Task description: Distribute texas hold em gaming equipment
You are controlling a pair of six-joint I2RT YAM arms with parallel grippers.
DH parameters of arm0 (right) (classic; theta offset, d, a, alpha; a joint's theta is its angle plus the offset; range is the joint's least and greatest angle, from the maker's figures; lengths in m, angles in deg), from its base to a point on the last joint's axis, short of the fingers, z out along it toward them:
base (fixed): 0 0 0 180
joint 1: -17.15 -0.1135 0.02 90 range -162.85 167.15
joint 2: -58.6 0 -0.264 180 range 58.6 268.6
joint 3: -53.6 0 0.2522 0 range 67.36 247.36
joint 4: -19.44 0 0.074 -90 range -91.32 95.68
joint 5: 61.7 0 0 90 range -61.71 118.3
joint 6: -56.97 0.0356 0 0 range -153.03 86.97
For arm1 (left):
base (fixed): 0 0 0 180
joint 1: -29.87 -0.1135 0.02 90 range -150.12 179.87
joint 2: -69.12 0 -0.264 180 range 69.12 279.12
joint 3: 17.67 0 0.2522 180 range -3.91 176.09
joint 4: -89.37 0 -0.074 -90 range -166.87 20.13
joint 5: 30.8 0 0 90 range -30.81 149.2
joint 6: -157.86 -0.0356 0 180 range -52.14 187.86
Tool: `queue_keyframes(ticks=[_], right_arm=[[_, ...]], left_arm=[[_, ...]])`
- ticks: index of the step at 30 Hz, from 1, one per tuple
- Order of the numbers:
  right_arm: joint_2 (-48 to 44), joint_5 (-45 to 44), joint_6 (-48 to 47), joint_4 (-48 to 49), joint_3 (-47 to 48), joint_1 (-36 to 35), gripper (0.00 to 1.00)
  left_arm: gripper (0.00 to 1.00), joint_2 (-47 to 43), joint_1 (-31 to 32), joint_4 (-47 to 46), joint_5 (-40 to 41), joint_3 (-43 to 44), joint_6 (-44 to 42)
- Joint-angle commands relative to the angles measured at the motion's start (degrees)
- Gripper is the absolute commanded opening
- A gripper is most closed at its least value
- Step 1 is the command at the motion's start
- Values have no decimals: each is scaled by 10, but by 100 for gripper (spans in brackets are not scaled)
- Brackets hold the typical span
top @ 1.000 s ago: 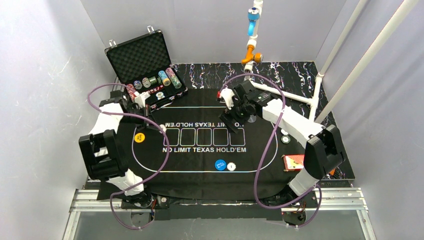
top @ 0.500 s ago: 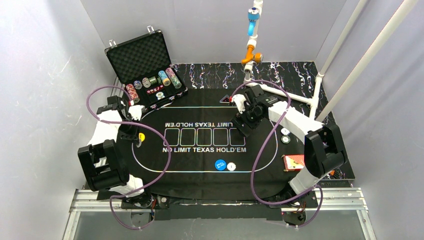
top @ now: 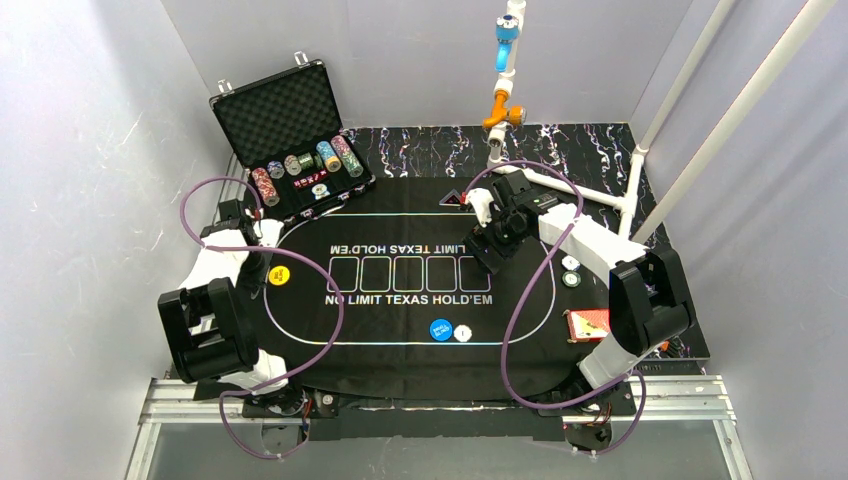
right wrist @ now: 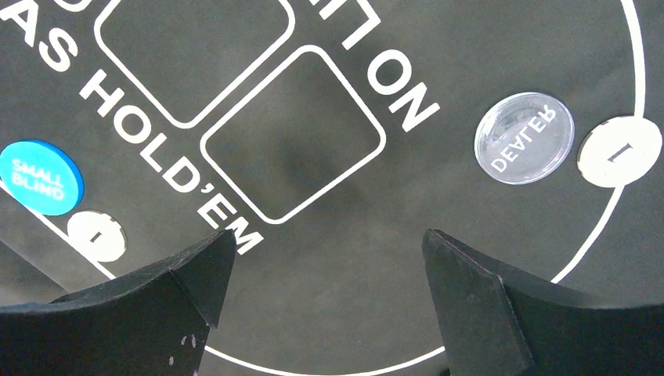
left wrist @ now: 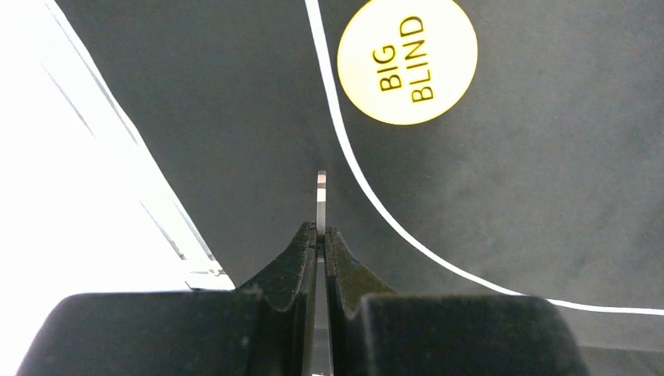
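Observation:
My left gripper (top: 262,258) (left wrist: 319,233) is shut on a thin white chip (left wrist: 320,196), seen edge-on, just above the mat's left edge. The yellow BIG BLIND button (top: 279,274) (left wrist: 407,60) lies just beyond the fingertips. My right gripper (top: 492,256) (right wrist: 327,262) is open and empty above the right end of the mat. Below it lie the blue SMALL BLIND button (right wrist: 39,177) (top: 440,329) with a white chip (right wrist: 95,236) (top: 462,333), and the clear DEALER button (right wrist: 524,138) (top: 571,279) with another white chip (right wrist: 618,151) (top: 570,263). The red-backed deck (top: 588,322) lies by the right arm's base.
The open black case (top: 255,108) stands at the far left with rows of striped chips (top: 305,163). The black mat (top: 410,355) covers the table's middle. A white pipe frame (top: 600,195) stands at the far right. A red bit of my right wrist shows at the mat's far edge.
My left gripper has come from the case toward me to the mat's left edge beside the yellow button. My right gripper shifted slightly right a second ago, then held still.

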Motion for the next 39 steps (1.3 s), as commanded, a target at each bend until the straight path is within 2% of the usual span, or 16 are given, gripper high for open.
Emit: queue_keyframes(ticks=[1, 12, 15, 24, 31, 36, 38, 39], right_arm=[[-23, 14, -5, 14, -2, 6, 98], [-15, 24, -4, 9, 2, 10, 98], [-16, 24, -4, 9, 3, 11, 98], [-15, 26, -5, 5, 5, 12, 98], [-17, 25, -6, 5, 4, 12, 98], [-22, 23, -10, -7, 12, 20, 98], [-26, 24, -16, -21, 19, 24, 98], [-29, 24, -19, -29, 23, 27, 98]], left_arm=[[0, 3, -3, -18, 31, -1, -6], [0, 32, 11, -43, 42, -12, 3], [5, 29, 18, -38, 28, -18, 5], [36, 28, 35, 8, -39, -11, 27], [49, 12, 35, 68, -129, 31, 46], [71, -24, 36, 111, -221, 74, 54], [83, -41, 36, 120, -256, 90, 55], [92, -50, 37, 124, -270, 96, 55]])
